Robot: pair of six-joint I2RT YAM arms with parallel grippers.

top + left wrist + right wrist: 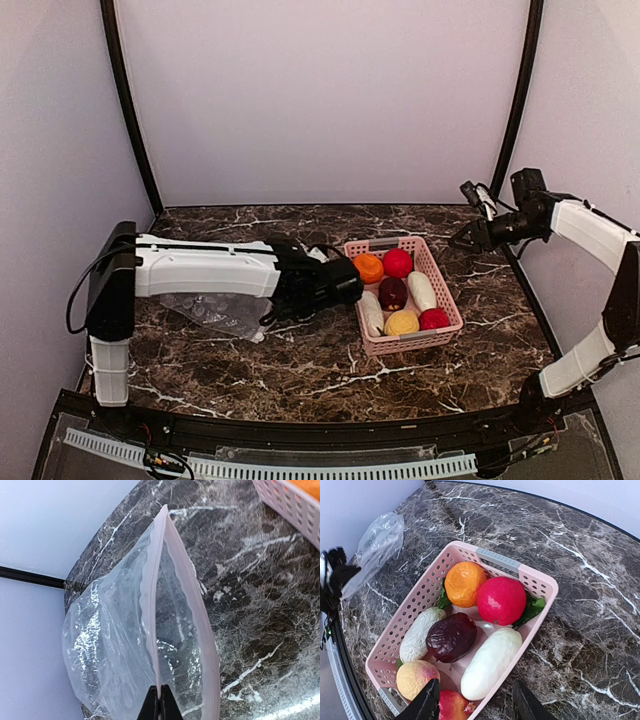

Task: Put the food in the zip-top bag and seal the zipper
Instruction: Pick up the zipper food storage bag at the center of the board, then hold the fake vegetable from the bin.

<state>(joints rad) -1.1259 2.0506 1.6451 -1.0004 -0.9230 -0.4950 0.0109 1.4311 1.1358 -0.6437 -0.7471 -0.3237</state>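
Note:
The clear zip-top bag [215,310] lies at the table's left, partly under my left arm. My left gripper [160,702] is shut on one lip of the bag's mouth [150,605]; the mouth gapes open, the other lip [200,615] bowed away. The food sits in a pink basket [445,290]: an orange ball [464,583], a red ball [501,600], a dark maroon fruit [451,636], two white radishes [491,663], a yellow ball [415,679] and a small red fruit [452,706]. My right gripper [476,702] is open, empty, raised above the basket's right side [466,238].
The pink basket [540,587] stands at the table's middle right on dark marble. A black frame runs along the back corners and the curved table edge. White walls close in on both sides.

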